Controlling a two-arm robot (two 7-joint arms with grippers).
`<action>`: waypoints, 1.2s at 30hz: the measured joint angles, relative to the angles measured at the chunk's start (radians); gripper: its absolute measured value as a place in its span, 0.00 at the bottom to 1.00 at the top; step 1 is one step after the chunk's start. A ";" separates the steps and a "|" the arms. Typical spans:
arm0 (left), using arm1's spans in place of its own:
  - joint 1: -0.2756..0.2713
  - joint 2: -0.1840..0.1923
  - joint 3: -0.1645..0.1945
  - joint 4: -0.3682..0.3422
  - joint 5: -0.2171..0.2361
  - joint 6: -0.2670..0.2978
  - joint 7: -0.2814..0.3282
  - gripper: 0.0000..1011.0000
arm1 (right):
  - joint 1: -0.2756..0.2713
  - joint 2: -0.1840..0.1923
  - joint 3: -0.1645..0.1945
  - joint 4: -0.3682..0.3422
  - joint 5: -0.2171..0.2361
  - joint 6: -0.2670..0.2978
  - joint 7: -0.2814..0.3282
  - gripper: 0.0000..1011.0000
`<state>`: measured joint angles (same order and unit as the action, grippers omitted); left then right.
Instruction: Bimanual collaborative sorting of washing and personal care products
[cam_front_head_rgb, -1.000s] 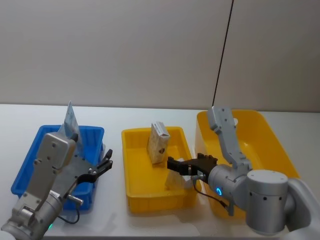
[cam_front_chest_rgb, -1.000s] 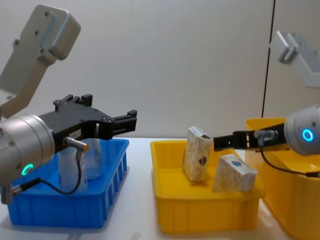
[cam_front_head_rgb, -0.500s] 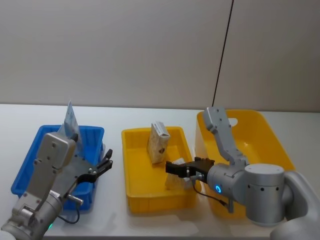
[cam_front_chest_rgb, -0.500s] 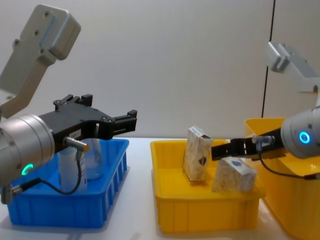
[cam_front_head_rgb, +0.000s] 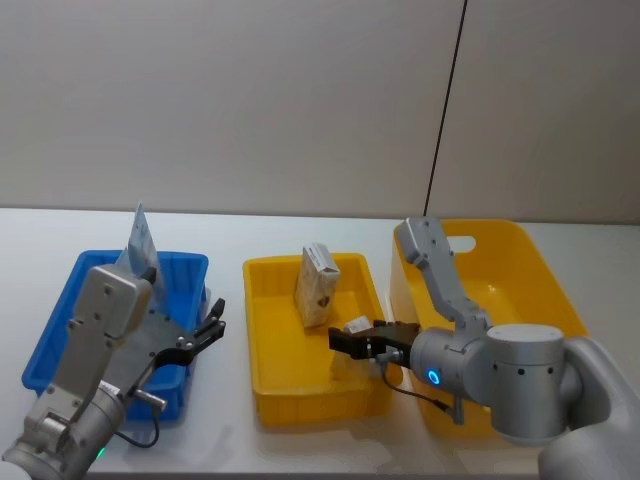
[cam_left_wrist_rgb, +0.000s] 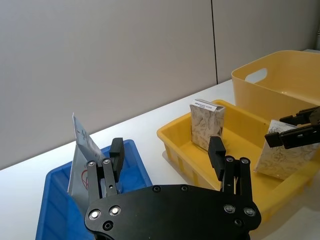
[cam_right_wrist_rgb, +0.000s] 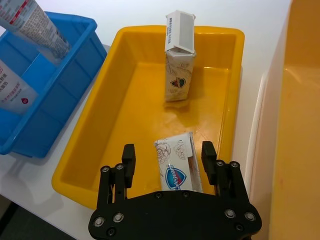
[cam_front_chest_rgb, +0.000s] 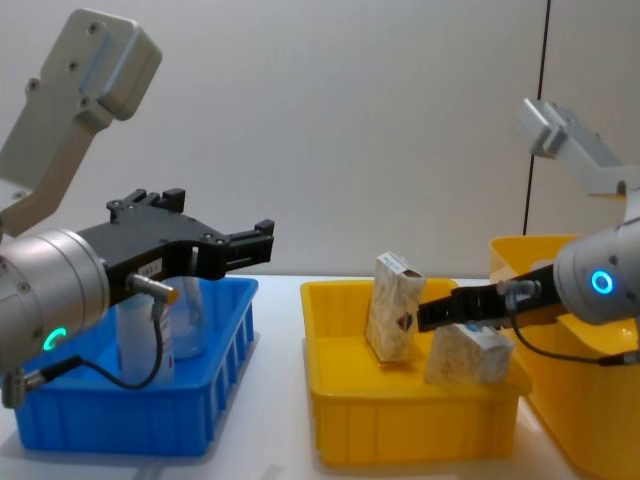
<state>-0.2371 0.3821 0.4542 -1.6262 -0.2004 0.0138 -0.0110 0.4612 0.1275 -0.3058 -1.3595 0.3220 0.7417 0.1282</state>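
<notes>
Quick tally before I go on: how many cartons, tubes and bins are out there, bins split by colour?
Cartons: 2
Tubes: 2
Blue bins: 1
Yellow bins: 2
Total: 7

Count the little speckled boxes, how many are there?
2. Both sit in the middle yellow tray: one carton stands upright at the back, the other carton leans nearer the front between the right gripper's open jaws.
</notes>
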 joint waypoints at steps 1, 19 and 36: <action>0.000 0.000 0.000 0.000 0.000 0.000 0.000 0.99 | 0.002 0.000 -0.001 0.003 0.000 0.000 0.003 0.81; 0.000 0.000 0.000 0.000 0.000 0.000 0.000 0.99 | 0.034 -0.005 -0.010 0.048 -0.022 0.043 0.012 0.28; 0.000 0.000 0.000 0.000 0.000 0.000 0.000 0.99 | 0.023 0.008 -0.013 -0.017 -0.069 -0.009 -0.009 0.22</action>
<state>-0.2372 0.3821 0.4542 -1.6262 -0.2004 0.0138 -0.0109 0.4845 0.1357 -0.3186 -1.3766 0.2529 0.7326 0.1190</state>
